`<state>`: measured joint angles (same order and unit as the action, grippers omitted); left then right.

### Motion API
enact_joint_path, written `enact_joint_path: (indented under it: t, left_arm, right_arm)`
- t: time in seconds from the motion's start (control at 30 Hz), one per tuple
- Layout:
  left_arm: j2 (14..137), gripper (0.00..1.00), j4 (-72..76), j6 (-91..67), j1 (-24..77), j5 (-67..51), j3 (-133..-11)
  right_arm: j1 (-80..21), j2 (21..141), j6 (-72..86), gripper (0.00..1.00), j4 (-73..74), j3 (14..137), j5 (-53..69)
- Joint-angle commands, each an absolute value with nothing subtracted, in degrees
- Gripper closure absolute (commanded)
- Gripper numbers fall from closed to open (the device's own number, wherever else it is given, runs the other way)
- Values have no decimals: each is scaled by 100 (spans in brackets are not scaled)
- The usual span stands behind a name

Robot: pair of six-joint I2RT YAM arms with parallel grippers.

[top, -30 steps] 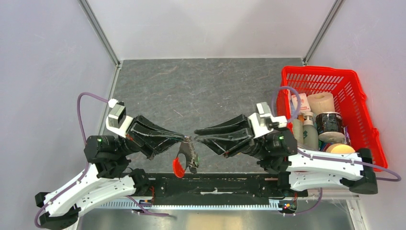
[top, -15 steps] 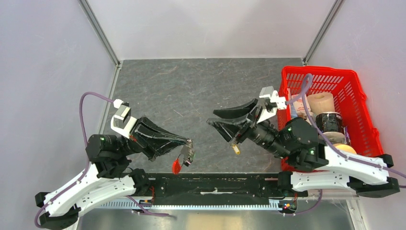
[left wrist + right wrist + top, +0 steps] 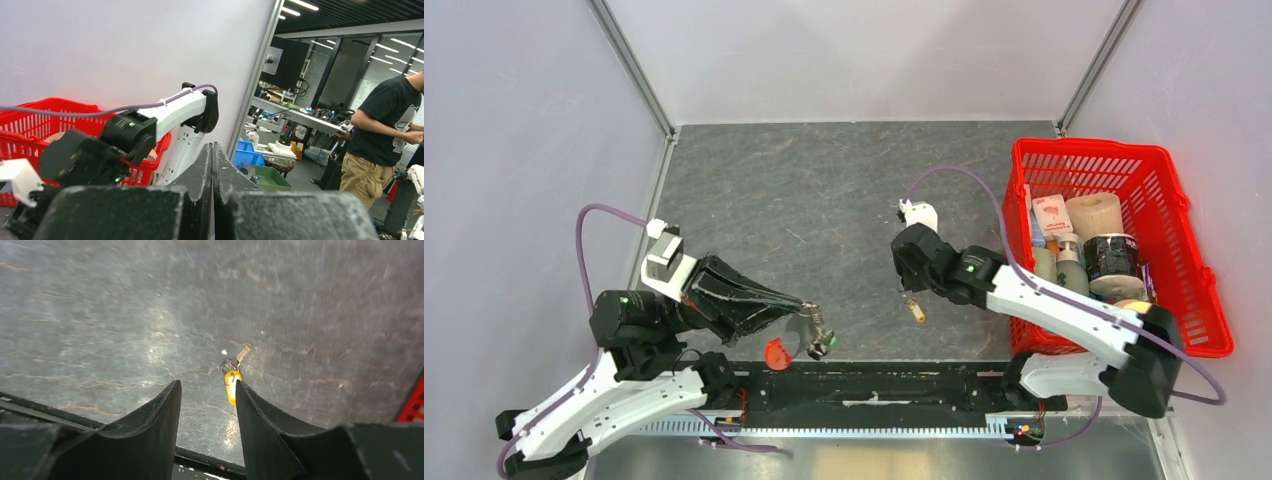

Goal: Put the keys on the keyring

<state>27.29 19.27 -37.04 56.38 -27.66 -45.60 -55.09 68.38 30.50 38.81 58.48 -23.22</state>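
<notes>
Top external view: nearest the arm bases, the left gripper (image 3: 810,314) has its jaws closed on the keyring (image 3: 809,333), pinching the thin metal at its top. The red fob (image 3: 775,353) and the green tag (image 3: 829,343) hang below, high above the near edge of the desk (image 3: 824,180). The fob does not rest on the desk. From the left wrist, the two fingers (image 3: 200,172) press together with only a thin seam between them, and the keyring is hidden from that camera.

A little farther in and to the right, the yellow-tagged key (image 3: 916,311) lies loose and flat on the desk, well apart from the keyring. The right arm points down just beyond it. From the right wrist, the right gripper (image 3: 207,385) has its jaws partly open and holds nothing. The key lies well below the tips, with its yellow tag appearing close beside the finger on the right of that view and its metal shank pointing away. There is no contact between them.

Farthest right stands a red basket (image 3: 1084,146) holding bottles, a roll and a jar.
</notes>
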Motion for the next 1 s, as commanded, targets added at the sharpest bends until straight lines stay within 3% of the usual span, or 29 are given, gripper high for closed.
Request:
enact_joint_path:
  t: [0.0, 0.47, 0.97]
  left_arm:
    - [2527, 98, 1672, -3405, 5641, -2797, -4669]
    - [2443, 98, 1491, -3306, 5642, -2952, -4667]
    - [2490, 98, 1555, -3366, 5643, -3050, -4693]
  right_arm:
    - [-5257, 7234, 4032, 49, 3836, 5571, -1979]
    - [-5215, 7057, 6214, 53, 3131, 3969, -2088]
    - [-5212, 7588, 6694, 57, 2503, 3895, -2427]
